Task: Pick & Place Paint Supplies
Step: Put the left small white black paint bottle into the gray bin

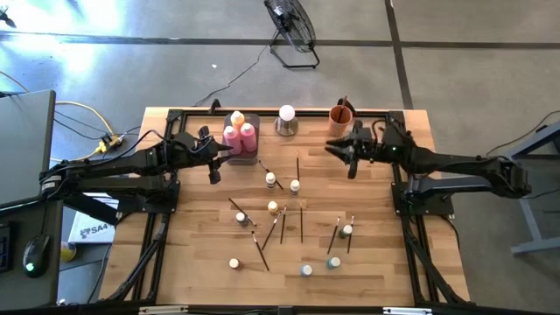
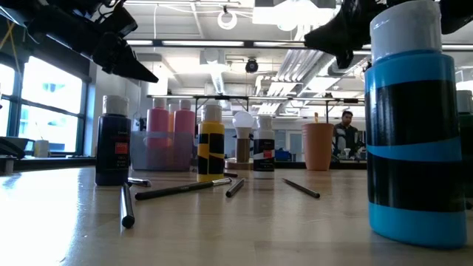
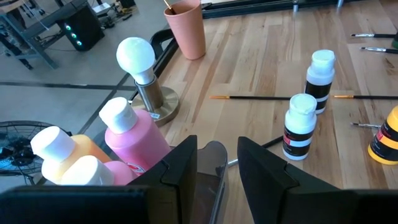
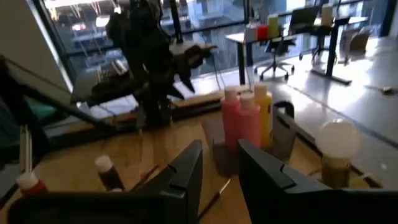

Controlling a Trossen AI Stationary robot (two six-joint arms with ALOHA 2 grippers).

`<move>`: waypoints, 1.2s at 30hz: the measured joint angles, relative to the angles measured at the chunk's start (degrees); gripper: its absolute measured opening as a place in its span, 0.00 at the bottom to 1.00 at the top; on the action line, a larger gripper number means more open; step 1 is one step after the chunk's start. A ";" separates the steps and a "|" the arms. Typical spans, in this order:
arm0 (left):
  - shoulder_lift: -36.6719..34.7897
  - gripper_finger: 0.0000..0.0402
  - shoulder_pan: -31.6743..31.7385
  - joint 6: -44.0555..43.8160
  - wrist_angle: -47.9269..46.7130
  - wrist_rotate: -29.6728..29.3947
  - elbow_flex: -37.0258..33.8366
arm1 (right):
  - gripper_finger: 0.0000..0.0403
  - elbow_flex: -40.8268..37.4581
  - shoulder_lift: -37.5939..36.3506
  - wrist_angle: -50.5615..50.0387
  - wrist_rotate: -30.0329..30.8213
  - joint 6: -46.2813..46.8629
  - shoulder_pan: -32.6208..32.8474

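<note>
Seen from above, small white-capped paint bottles [image 1: 271, 179] and thin dark-handled paintbrushes [image 1: 301, 219] lie scattered across the wooden table [image 1: 192, 254], while pink and yellow bottles [image 1: 240, 135] stand in a grey tray [image 1: 255, 157], likely the collecting spot. Both dark grippers hover empty at the far edge: the left gripper [image 1: 213, 164] just beside the tray, the right gripper [image 1: 343, 150] near an orange cup [image 1: 341, 115]. Each has its jaws slightly parted, gripping nothing.

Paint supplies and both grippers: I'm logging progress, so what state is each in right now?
Large pink and yellow bottles: upright, capped, standing in the grey tray.
Small bottles: upright, capped, scattered on the table.
Paintbrushes: lying flat, loose on the table.
Orange cup: upright, a brush in it.
Left gripper: open, empty, beside the tray.
Right gripper: open, empty, near the cup.
</note>
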 joint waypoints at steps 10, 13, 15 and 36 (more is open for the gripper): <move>0.00 0.28 -0.01 0.00 -0.02 0.00 0.01 | 0.23 0.00 4.51 -8.00 0.01 0.01 4.12; 0.00 0.28 0.00 0.00 -0.02 0.00 0.00 | 0.23 0.00 6.40 -8.52 0.02 -0.26 4.92; 0.00 0.28 -0.01 0.00 -0.02 0.00 0.02 | 0.23 0.00 7.83 -8.77 0.02 -0.31 5.30; 0.00 0.28 0.02 -0.04 -0.96 0.00 0.00 | 0.23 0.00 18.66 -8.55 1.65 -0.42 5.76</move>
